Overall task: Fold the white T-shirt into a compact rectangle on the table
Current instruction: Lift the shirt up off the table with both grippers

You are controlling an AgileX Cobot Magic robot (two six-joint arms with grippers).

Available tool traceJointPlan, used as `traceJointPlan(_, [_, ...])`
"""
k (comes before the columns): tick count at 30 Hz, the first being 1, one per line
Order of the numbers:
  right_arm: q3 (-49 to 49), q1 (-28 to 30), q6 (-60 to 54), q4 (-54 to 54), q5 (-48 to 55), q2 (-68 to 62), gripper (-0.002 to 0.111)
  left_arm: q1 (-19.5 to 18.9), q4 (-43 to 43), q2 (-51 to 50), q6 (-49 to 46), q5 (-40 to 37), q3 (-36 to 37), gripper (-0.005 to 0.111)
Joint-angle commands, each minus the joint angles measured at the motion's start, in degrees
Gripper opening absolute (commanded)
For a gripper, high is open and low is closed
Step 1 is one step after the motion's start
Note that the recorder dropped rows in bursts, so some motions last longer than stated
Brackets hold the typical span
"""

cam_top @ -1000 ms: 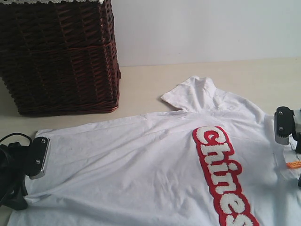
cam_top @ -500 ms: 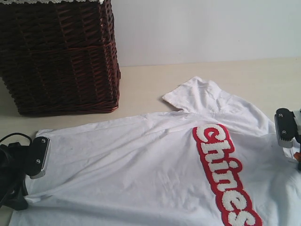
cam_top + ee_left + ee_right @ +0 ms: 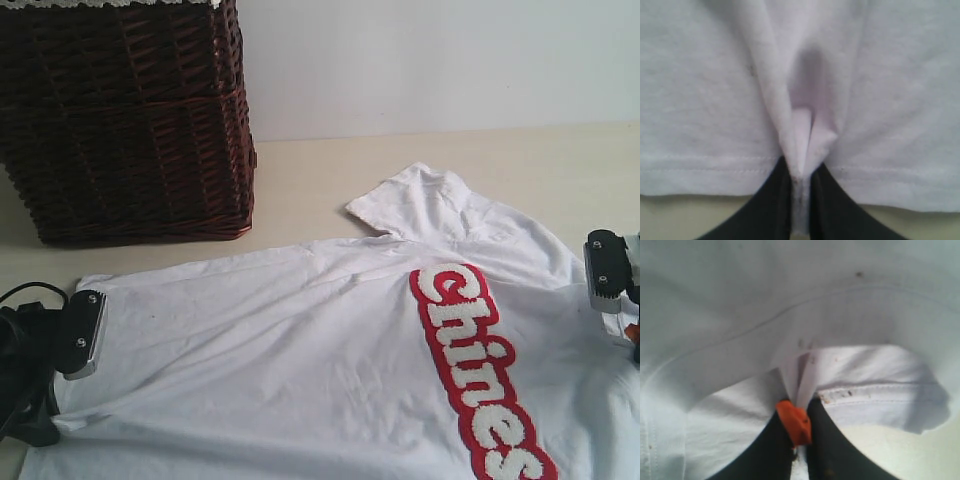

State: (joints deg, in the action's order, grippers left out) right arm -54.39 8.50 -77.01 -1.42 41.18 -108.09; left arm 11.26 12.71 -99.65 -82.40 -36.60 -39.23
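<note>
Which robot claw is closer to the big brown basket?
Left. The left gripper sits just in front of the wicker basket in the exterior view, pinching an edge of the white T-shirt. The right gripper is far across the shirt, at its opposite side.

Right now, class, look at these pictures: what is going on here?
A two-armed robot is working on a white T-shirt spread out on the table. The left gripper is shut on the shirt's hem, and the right gripper is shut on the neck edge beside an orange tag. The shirt lies open, no fold made yet, with one sleeve pointing toward the basket.
</note>
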Motion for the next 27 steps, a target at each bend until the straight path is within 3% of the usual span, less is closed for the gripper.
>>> traceJointPlan(1, [0.4,0.2,4.8,-1.0,-3.8,-0.7,0.000,0.1,1.7,-1.9,0.2,-0.1,1.2,0.007])
traceJointPlan(6, [0.4,0.2,4.7,-1.1,-1.5,-0.7,0.000,0.1,2.0,-1.9,0.2,-0.1,1.2,0.007])
traceJointPlan(12, [0.4,0.2,4.7,-3.9,-0.4,0.4,0.000,0.1,8.1,-1.8,0.4,0.0,0.5,0.007])
traceJointPlan(16, [-0.4,0.2,3.9,-3.9,1.0,5.1,0.000,0.1,6.9,1.9,1.0,-6.8,-3.8,0.000])
traceJointPlan(22, [-4.2,0.2,2.6,-3.9,6.4,17.5,0.000,0.1,-3.0,12.4,12.7,-8.4,-9.8,0.000])
traceJointPlan(27, [-8.0,0.2,-0.9,-1.0,11.4,26.8,0.000,0.0,-12.7,22.9,20.3,-14.3,-13.4,0.000])
